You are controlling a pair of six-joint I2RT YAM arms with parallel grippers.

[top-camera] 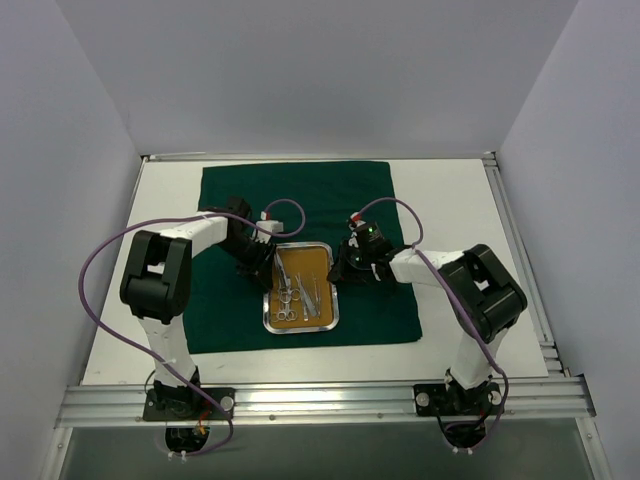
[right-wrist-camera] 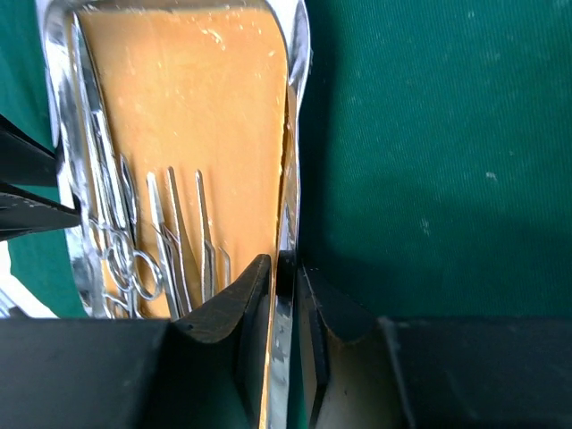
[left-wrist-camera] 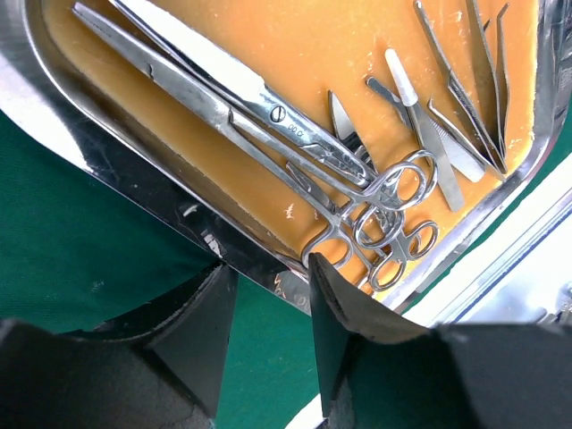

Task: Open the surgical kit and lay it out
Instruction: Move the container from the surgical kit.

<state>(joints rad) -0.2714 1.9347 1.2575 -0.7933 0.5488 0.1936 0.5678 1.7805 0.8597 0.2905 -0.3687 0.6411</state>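
Top external view: tray of instruments centred near the front edge of the spread cloth.
Left gripper stands open astride the tray's left rim; right gripper straddles the right rim, jaws nearly together, though whether they clamp it cannot be told.

Top view: fixed high above the counter's near edge, facing down, whole counter seen. Left wrist, right wrist views: very close, at opposite long rims of the tray; all three share it.
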